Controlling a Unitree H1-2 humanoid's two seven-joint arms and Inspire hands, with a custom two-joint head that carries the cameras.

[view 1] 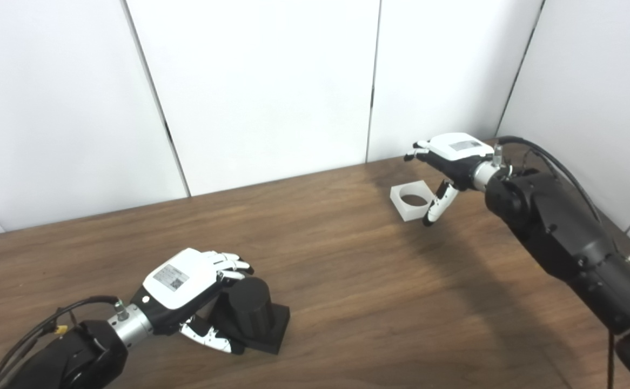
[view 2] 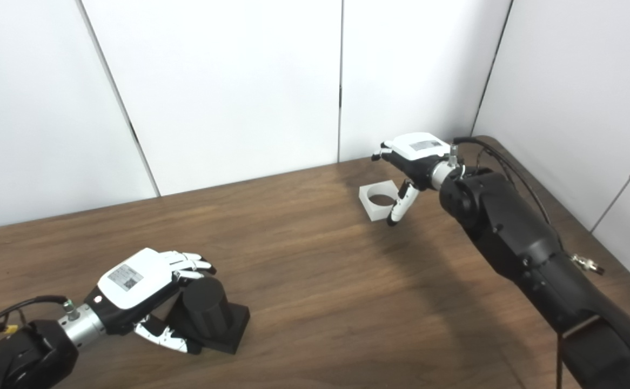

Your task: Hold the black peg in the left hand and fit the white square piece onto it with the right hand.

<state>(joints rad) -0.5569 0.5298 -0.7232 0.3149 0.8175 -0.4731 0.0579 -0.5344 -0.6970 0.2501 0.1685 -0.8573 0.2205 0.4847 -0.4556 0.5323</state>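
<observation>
— Left hand (view 1: 185,292) first: how does it sit?

— Low at the near left of the wooden table (view 1: 347,281), cupped round the black peg (view 1: 250,308). Its fingers (view 1: 231,263) curl over the top of the round peg and the thumb lies along the near side by the square base. It looks like a loose grasp; the peg's base rests flat on the wood.

— And further right?

— Bare table in the middle, then the white square piece (view 1: 413,201) near the far right, lying flat with its round hole facing up, well apart from the peg.

— Is the right hand (view 1: 447,162) holding it?

— No. That hand hangs just over the piece's right edge, spread, fingers reaching out above it and the thumb pointing down beside its near right corner. Whether the thumb tip touches the piece I cannot tell.
</observation>
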